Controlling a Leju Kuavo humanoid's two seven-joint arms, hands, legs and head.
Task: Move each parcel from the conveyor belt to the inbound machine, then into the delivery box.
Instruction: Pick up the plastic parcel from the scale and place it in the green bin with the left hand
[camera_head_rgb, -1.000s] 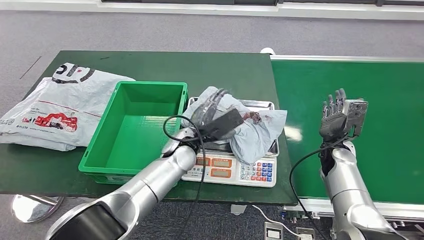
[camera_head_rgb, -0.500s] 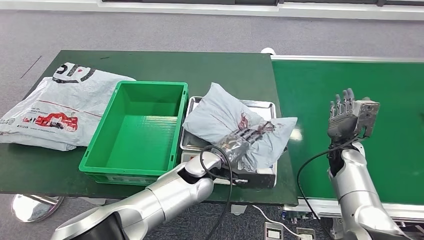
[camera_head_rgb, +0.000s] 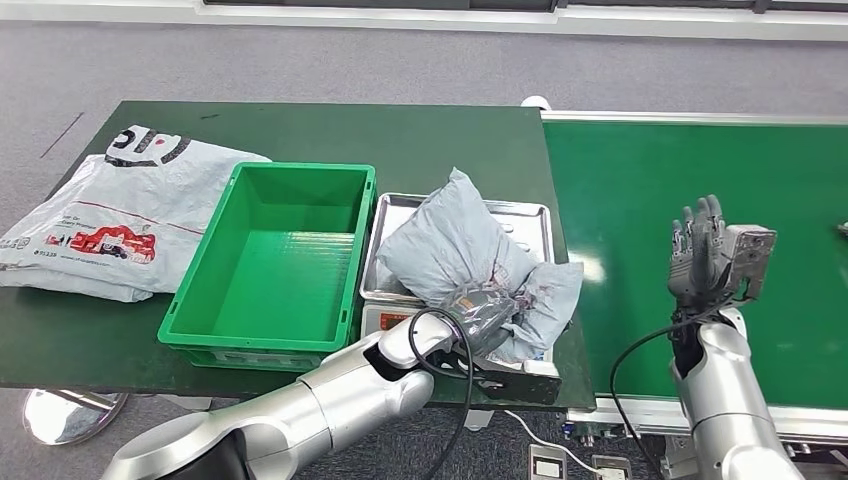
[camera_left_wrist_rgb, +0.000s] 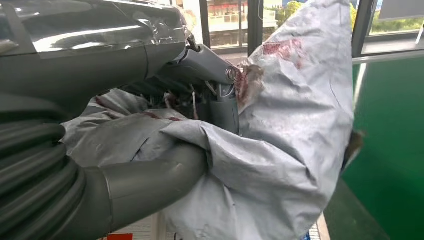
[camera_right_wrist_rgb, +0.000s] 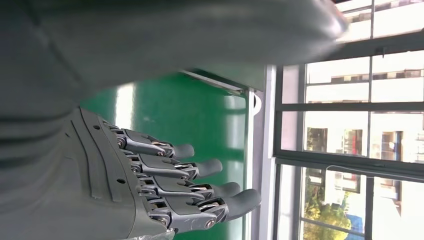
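- Gripping the crumpled grey plastic mailer parcel (camera_head_rgb: 470, 265) with my left hand (camera_head_rgb: 478, 312), I see its fingers (camera_left_wrist_rgb: 220, 107) and thick thumb bunched into the film at the parcel's near, right-hand end; the left wrist view shows the plastic wrapped over them.
- That parcel lies over the steel pan of the inbound weighing scale (camera_head_rgb: 530, 215), part of it draping off the pan's near right corner, and it looks partly lifted.
- Its long axis runs diagonally, from the far left of the pan toward me and to the right.
- The open green plastic delivery box (camera_head_rgb: 270, 300) sits just beside the scale, to the left of the parcel, so I judge the coming move to be a leftward carry over the box's right wall.
- My left hand is clearly the nearer one; my right hand (camera_head_rgb: 705, 255) stands upright over the green conveyor belt (camera_head_rgb: 680, 160), well apart, fingers (camera_right_wrist_rgb: 200, 168) straight and spread, holding nothing.
- A large white printed plastic bag (camera_head_rgb: 110, 215) lies on the dark green surface (camera_head_rgb: 440, 135) beyond the box's left side.
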